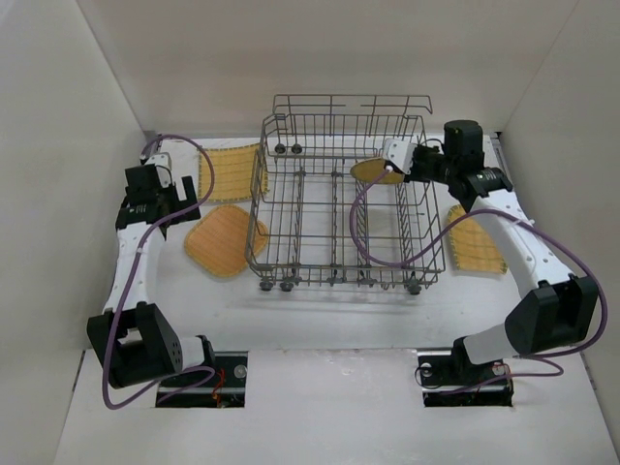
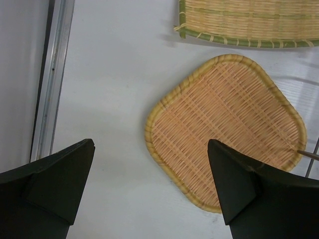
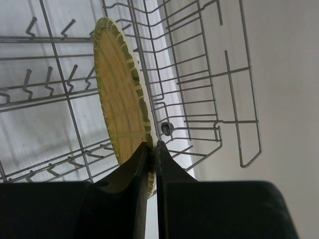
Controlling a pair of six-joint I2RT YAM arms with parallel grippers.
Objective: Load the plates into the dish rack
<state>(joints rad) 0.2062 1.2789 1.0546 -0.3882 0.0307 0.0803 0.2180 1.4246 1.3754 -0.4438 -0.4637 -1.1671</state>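
The plates are four woven bamboo pieces, and only one is at the dish rack [image 1: 300, 208]. That one is the round plate [image 3: 122, 94], tan with a green-striped rim. It stands nearly edge-on among the wires at the rack's far right corner. The right gripper [image 3: 153, 145] has its claw pinched narrow on the plate's right rim. Whether the plate rests on a tine cannot be told.

The orange-tan plate [image 2: 224, 129] is a rounded square with a tight basket weave and a raised, paler rim. It lies flat on the desk [image 1: 329, 320] just beside the rack's front left corner. Beyond it, toward the far left corner of the desk, lies a pale yellow plate [image 1: 232, 171] with ribbed stripes and a green edge, right against the rack's left side. A second pale ribbed plate [image 1: 473, 239] lies flat by the rack's right side, partly under the right arm.

The left gripper [image 2: 150, 143] hangs over the desk at the orange-tan plate's left edge, its claw spread wide with nothing in it.
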